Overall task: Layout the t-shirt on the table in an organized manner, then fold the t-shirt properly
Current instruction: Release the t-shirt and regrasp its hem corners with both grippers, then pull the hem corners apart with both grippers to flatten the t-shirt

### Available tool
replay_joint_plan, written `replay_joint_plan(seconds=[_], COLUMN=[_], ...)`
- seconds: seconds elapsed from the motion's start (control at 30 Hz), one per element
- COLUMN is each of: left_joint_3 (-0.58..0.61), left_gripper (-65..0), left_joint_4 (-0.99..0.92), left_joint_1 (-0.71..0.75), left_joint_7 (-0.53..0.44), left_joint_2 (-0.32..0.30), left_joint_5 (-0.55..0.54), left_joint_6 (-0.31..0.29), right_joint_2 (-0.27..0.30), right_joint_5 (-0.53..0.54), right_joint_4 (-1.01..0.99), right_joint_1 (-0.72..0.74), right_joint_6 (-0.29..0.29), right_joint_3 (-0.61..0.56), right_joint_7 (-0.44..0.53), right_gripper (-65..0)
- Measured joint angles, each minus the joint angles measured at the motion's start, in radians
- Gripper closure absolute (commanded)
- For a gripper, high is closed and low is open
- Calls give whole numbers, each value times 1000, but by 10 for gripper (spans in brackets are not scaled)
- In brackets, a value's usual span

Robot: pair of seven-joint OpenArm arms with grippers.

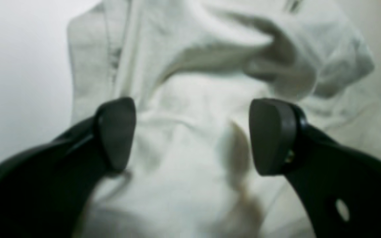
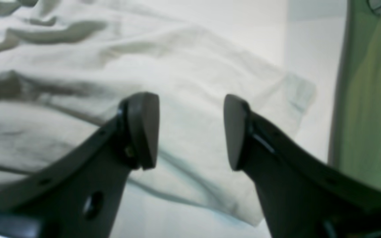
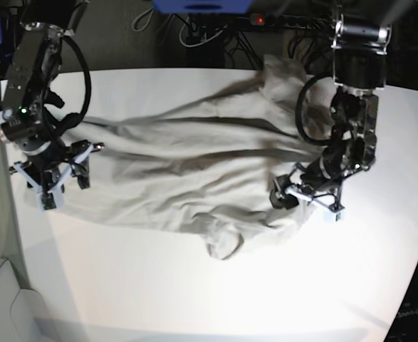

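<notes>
The light grey-beige t-shirt [image 3: 187,157] lies spread and wrinkled across the white table [image 3: 194,292], with a bunched fold at its near edge. My left gripper [image 3: 305,199] hovers low over the shirt's right end. In the left wrist view the left gripper [image 1: 193,135] is open over rumpled shirt cloth [image 1: 190,82], nothing between its fingers. My right gripper [image 3: 63,178] is over the shirt's left end. In the right wrist view the right gripper [image 2: 190,130] stands open well above a flat corner of the shirt [image 2: 210,99].
Cables and a blue box [image 3: 201,6] lie beyond the table's far edge. The table's left edge [image 3: 9,214] runs close beside my right gripper, and greenish floor [image 2: 369,99] shows past it in the right wrist view. Bare tabletop [image 1: 12,66] lies beside the cloth.
</notes>
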Motion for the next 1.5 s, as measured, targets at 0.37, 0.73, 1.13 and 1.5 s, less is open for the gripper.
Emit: replay_joint_plan(seconds=[0.37,0.73,1.13,1.5], left_joint_3=[-204,-290,-366,-214], left_gripper=[-526,-526,-526,-526], left_joint_4=[277,482,65,-194], left_joint_1=[267,294,6,-194], left_joint_7=[80,94,77,72], left_joint_2=[-43,-31,32,31], left_joint_5=[31,35,54,233], left_joint_6=[3,5,5,6], right_joint_2=[-1,-47,-50,-48], right_joint_5=[0,-2,-5,-6], right_joint_4=[-31,-112,-163,-164], right_joint_1=[10,8,2,8], right_joint_6=[0,0,0,0], right_joint_3=[-97,-201,-224,-220], right_joint_7=[6,11,14,13], right_gripper=[-322,-322,-322,-322])
